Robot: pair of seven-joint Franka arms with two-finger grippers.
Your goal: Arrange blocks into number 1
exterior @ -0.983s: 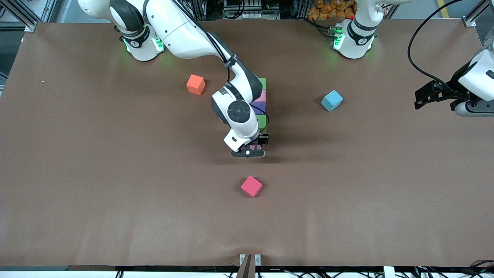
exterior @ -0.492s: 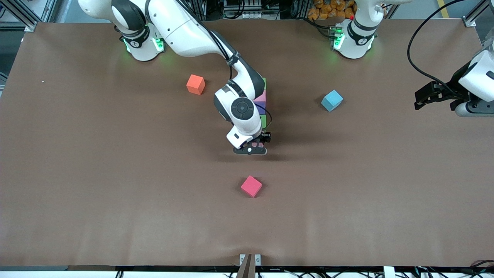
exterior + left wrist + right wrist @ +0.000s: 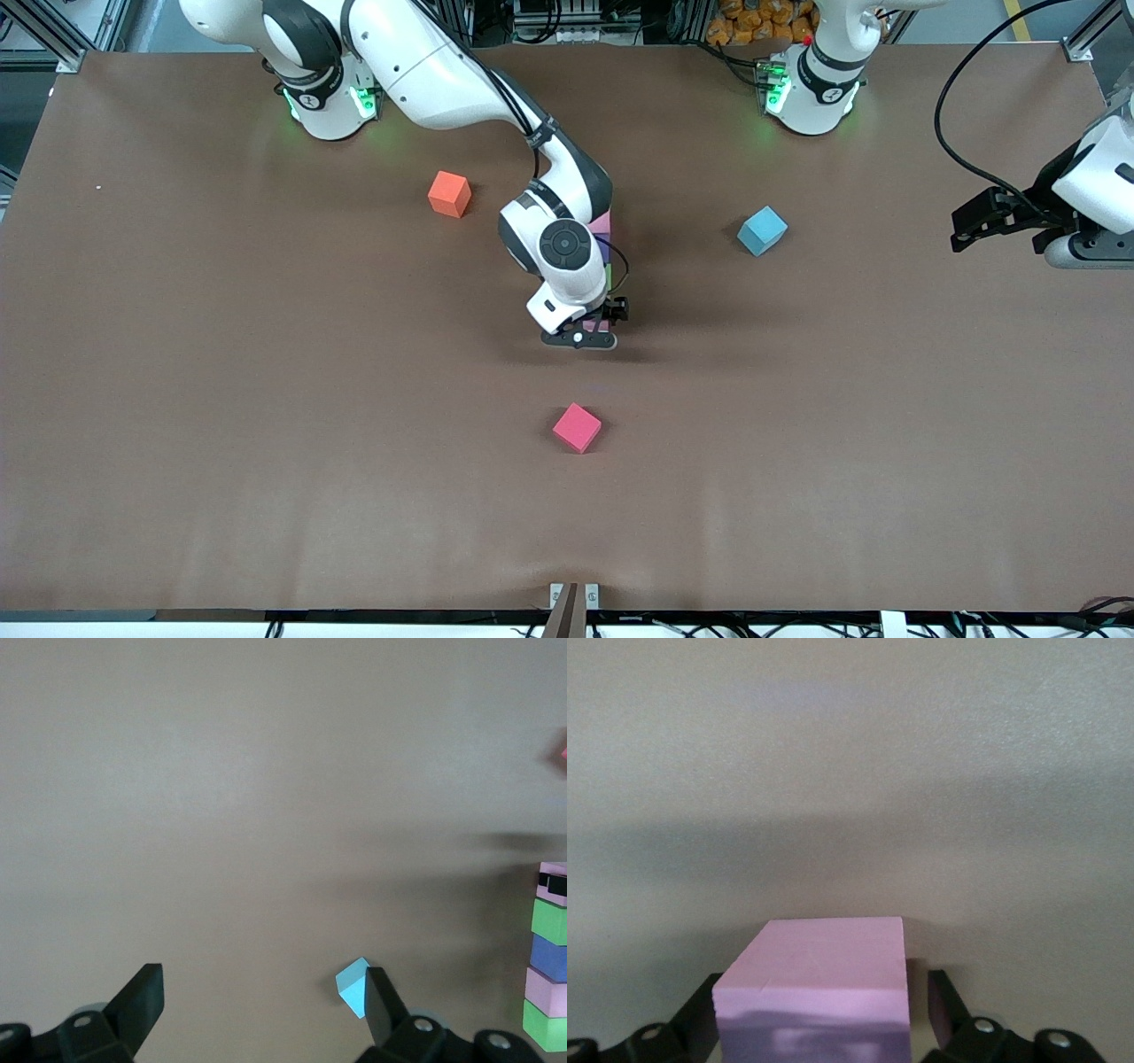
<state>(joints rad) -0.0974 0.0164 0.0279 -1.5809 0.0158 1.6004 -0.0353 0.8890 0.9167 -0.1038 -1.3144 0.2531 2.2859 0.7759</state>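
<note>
Right gripper (image 3: pixel 592 337) clamps a pink block (image 3: pixel 816 990) at the front-camera end of the block column (image 3: pixel 551 957). Red-pink block (image 3: pixel 577 427) nearer the camera than the column; orange (image 3: pixel 449 193) and blue (image 3: pixel 762 230) flank it. Left gripper (image 3: pixel 261 1005) waits, spread, empty

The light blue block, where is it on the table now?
The light blue block lies alone toward the left arm's end of the table, beside the column of blocks and apart from it.

The right arm (image 3: pixel 567 244) hides most of the block column (image 3: pixel 604 232).
</note>
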